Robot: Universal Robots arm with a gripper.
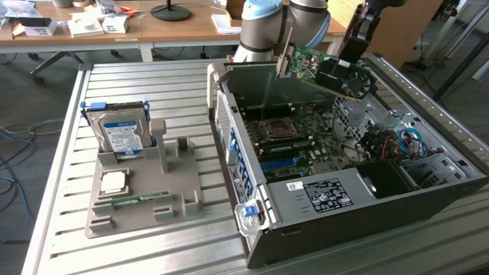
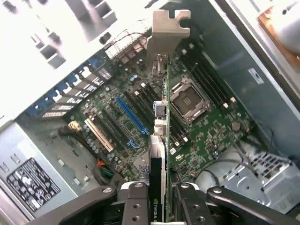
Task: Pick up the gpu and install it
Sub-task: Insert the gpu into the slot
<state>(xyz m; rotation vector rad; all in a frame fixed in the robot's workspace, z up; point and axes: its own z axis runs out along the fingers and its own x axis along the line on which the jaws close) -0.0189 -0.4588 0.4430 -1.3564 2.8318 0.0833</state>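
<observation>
Above the open computer case (image 1: 344, 229), the pincer (image 1: 349, 62) is seen clamped on the gpu (image 1: 317, 67), with the card gripped by its edge between the two fingers (image 2: 137, 202). The card is held tilted in the air, clear of everything inside the case. Its fan (image 1: 357, 83) is turned toward the exterior view's right, and its metal bracket (image 2: 168, 27) is at the end farthest from the pincer. In the wrist view the gpu is seen edge-on over the motherboard (image 2: 211, 136), between the blue expansion slot (image 2: 132, 116) and the processor socket (image 2: 187, 99); no contact with either can be made out.

Inside the case, the power supply (image 1: 324, 195) with its black label is mounted at the near end.

Outside the case, on the exterior view's left, a grey parts holder (image 1: 172, 192) is set on the slatted metal worktop (image 1: 153, 80). A hard drive (image 1: 121, 136) with a blue label is stood upright in it, and a green memory stick (image 1: 139, 199) is stood on its long edge in it.
</observation>
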